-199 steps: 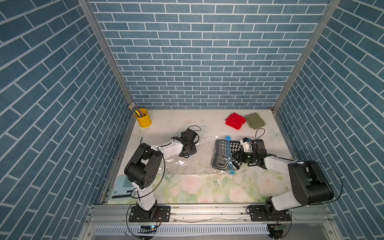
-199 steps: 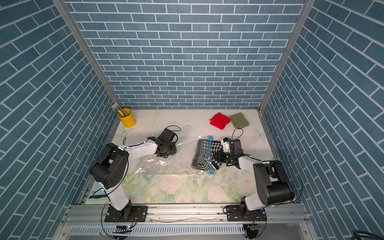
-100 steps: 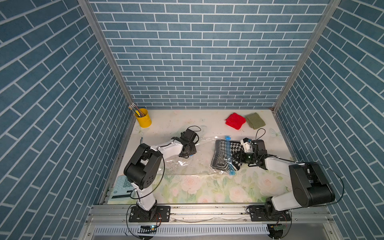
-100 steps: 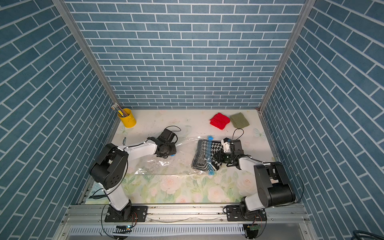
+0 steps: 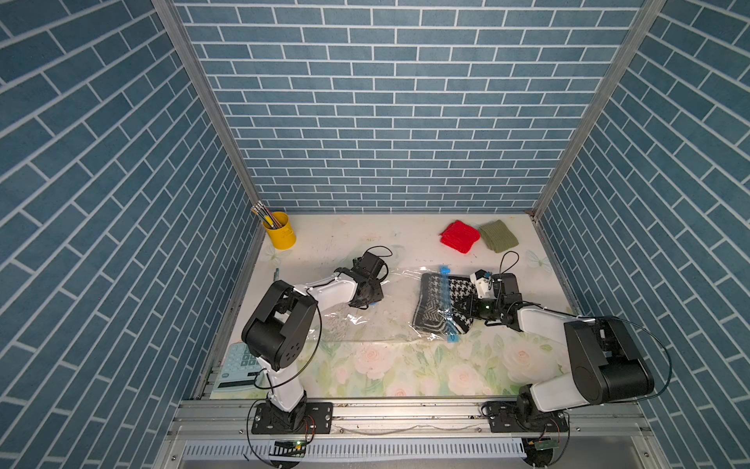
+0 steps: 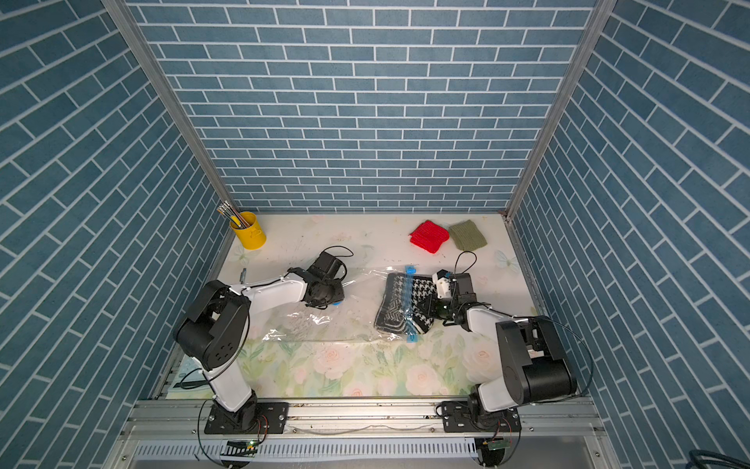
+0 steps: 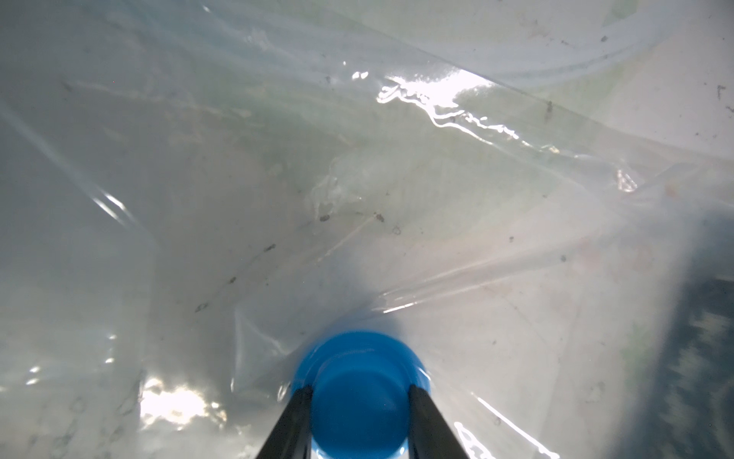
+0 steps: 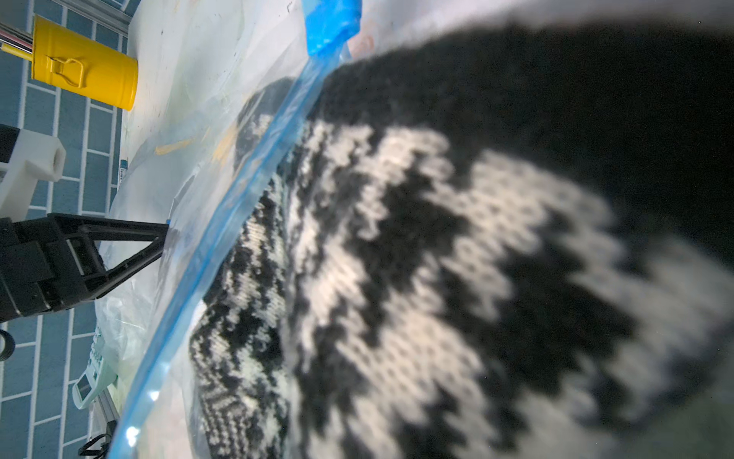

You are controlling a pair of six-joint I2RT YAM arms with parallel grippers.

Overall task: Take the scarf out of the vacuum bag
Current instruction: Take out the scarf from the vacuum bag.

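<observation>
Bag: large clear plastic vacuum bag [image 5: 389, 298]; blk/wht houndstooth knit scarf [image 5: 431, 302] half inside.
L gripper [image 7: 360, 391]: clamping round blue valve cap [image 7: 359, 357].
R gripper [image 5: 467, 307]: closed on scarf.
Yellow cup [image 5: 281, 235]: pencils [image 5: 266, 213] inside.

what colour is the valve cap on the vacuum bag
Blue valve cap; clearest in the left wrist view.

In the right wrist view, the black-and-white houndstooth knit scarf [image 8: 456, 278] blurs, too close for us to read its far folds. The left wrist frame's edge cuts the round blue valve cap [image 7: 359, 393]. Lower left in a top view, the left arm [image 5: 284, 325] hides part of the pale green calculator [image 5: 233, 365].
</observation>
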